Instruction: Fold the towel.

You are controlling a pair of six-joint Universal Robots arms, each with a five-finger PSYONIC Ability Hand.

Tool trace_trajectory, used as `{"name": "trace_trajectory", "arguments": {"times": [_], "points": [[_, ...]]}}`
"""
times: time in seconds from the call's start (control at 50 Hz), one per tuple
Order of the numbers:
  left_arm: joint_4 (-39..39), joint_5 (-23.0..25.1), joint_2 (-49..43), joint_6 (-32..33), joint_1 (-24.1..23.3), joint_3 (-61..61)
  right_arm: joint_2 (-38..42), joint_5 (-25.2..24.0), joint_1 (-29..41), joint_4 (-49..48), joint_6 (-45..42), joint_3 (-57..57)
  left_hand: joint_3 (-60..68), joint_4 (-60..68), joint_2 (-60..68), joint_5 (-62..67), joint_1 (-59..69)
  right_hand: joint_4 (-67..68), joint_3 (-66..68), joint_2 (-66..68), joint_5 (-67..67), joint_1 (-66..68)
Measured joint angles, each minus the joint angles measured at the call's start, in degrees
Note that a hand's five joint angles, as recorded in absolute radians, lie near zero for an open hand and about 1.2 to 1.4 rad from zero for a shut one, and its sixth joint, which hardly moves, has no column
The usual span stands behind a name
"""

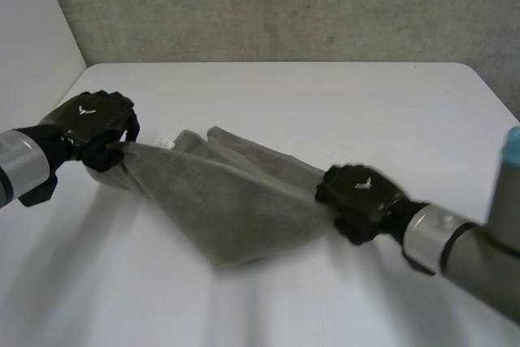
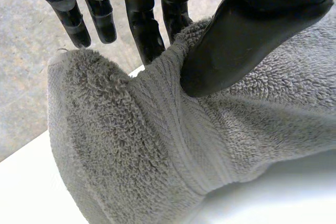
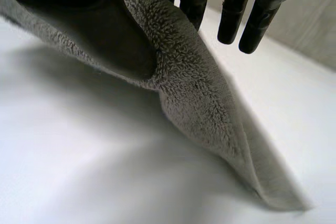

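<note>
Centrally, grey towel (image 1: 236,201) sags over white bench (image 1: 325,95); left hand (image 1: 93,119) pinches left end, right hand (image 1: 361,197) pinches right end.

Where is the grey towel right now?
In the head view the towel is stretched across the middle of the white table, its left end pinched by the left hand, its right end by the right hand.

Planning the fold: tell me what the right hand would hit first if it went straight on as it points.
The towel it pinches, hanging just ahead of the right hand; beyond it, probably the table, though depth is unclear.
</note>
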Motion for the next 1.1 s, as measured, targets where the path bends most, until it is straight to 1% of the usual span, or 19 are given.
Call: {"name": "trace_trajectory", "arguments": {"times": [0.08, 0.14, 0.2, 0.24, 0.3, 0.4, 0.46, 0.52, 0.6, 0.64, 0.7, 0.74, 0.76, 0.8, 0.84, 0.9, 0.94, 1.04, 1.1], "points": [[-0.92, 1.66, 3.03, -0.72, 0.21, -1.75, -6.42, -2.4, -2.45, 6.81, -3.86, -3.54, 0.0, 0.0, 0.0, 0.0, 0.0, 0.0, 0.0, 0.0, 0.0, 0.0], [-1.37, 2.5, 4.85, -1.95, 0.03, -2.35, -9.12, -3.99, -3.39, 11.8, -5.95, -7.84, 0.0, 0.0, 0.16, 0.0, 0.0, 0.0, 0.0, 0.0, 0.0, 0.0], [-1.5, 2.79, 5.57, -3.01, -0.17, -2.4, -9.5, -4.73, -3.64, 14.92, -7.02, -11.5, 0.0, 0.0, 0.22, 0.0, 0.0, 0.0, 0.0, 0.0, 0.0, 0.01], [-1.44, 2.84, 5.56, -3.84, -0.32, -2.22, -8.01, -4.76, -3.48, 17.05, -7.96, -14.84, 0.0, 0.0, 0.22, 0.0, 0.0, 0.0, 0.0, 0.0, 0.0, 0.05], [-0.83, 2.6, 3.99, -4.3, -0.55, -1.66, -4.02, -3.45, -2.67, 19.24, -10.01, -19.2, 0.0, 0.0, 0.22, 0.0, 0.0, 0.0, 0.0, 0.0, 0.0, 0.05], [1.19, 1.43, -2.09, -4.29, -1.5, 1.24, 3.93, 1.07, -0.31, 21.31, -15.86, -25.75, 0.0, 0.0, 0.22, 0.0, 0.0, 0.0, 0.0, 0.0, 0.0, 0.06], [2.31, -0.53, -7.47, -4.18, -2.85, 5.44, 9.22, 4.49, 1.49, 21.49, -20.24, -30.94, 0.0, 0.0, 0.22, 0.0, 0.0, 0.0, 0.0, 0.0, 0.0, 0.06], [3.02, -4.23, -13.7, -4.08, -5.0, 12.92, 14.26, 7.86, 3.35, 20.65, -23.57, -38.46, 0.0, 0.0, 0.22, 0.0, 0.0, 0.0, 0.0, 0.0, 0.0, 0.06], [3.64, -9.52, -18.72, -4.33, -7.4, 24.3, 17.48, 10.44, 4.87, 16.37, -24.5, -49.32, 0.0, 0.0, 0.23, 0.0, 0.0, 0.0, 0.0, 0.0, 0.0, 0.07], [4.57, -12.57, -20.25, -4.65, -8.68, 31.64, 17.79, 11.37, 5.5, 11.64, -23.41, -56.15, 0.0, 0.0, 0.23, 0.0, 0.0, 0.0, 0.0, 0.0, 0.0, 0.07], [7.25, -15.13, -19.97, -5.71, -10.06, 38.54, 16.41, 12.03, 5.91, 4.25, -19.88, -62.15, 0.0, 0.0, 0.23, 0.0, 0.0, 0.0, 0.0, 0.0, 0.0, 0.07], [12.17, -16.7, -17.44, -8.3, -11.18, 43.06, 13.31, 12.28, 5.92, -4.44, -13.82, -64.7, 0.0, 0.0, 0.36, 0.13, 0.01, 0.0, 0.0, 0.0, 0.0, 0.08], [13.53, -16.91, -16.64, -9.16, -11.35, 43.69, 12.47, 12.28, 5.88, -6.38, -12.16, -64.74, 0.0, 0.0, 0.55, 0.27, 0.01, 0.0, 0.0, 0.0, 0.0, 0.08], [18.71, -17.31, -13.34, -13.1, -11.74, 45.05, 9.2, 12.13, 5.57, -13.05, -5.7, -63.38, 0.0, 0.0, 0.96, 0.66, 0.02, 0.0, 0.0, 0.0, 0.23, 0.13], [22.13, -17.19, -11.09, -16.51, -11.66, 44.67, 7.08, 11.86, 5.11, -16.49, -1.54, -60.76, 0.0, 0.0, 1.03, 0.81, 0.03, 0.0, 0.0, 0.0, 0.29, 0.13], [24.83, -16.65, -9.25, -19.66, -11.32, 43.01, 5.09, 11.25, 4.36, -18.69, 2.06, -56.39, 0.0, 0.0, 1.06, 0.81, 0.05, 0.0, 0.0, 0.0, 0.31, 0.14], [26.3, -15.61, -8.44, -21.43, -10.78, 39.88, 3.97, 10.31, 3.5, -18.83, 3.81, -51.27, 0.0, 0.0, 1.07, 0.81, -0.01, 0.0, 0.0, 0.0, 0.3, 0.15], [27.07, -12.52, -8.76, -21.14, -9.9, 31.24, 3.34, 8.38, 2.01, -16.8, 4.28, -41.01, 0.0, 0.0, 1.15, 0.81, 0.05, 0.0, 0.0, 0.0, 0.3, 0.16], [27.08, -10.31, -9.63, -18.69, -9.16, 23.72, 3.4, 7.26, 1.42, -15.17, 3.89, -33.46, 0.0, 0.0, 1.21, 0.81, 0.06, 0.0, 0.0, 0.0, 0.3, 0.16]]}}
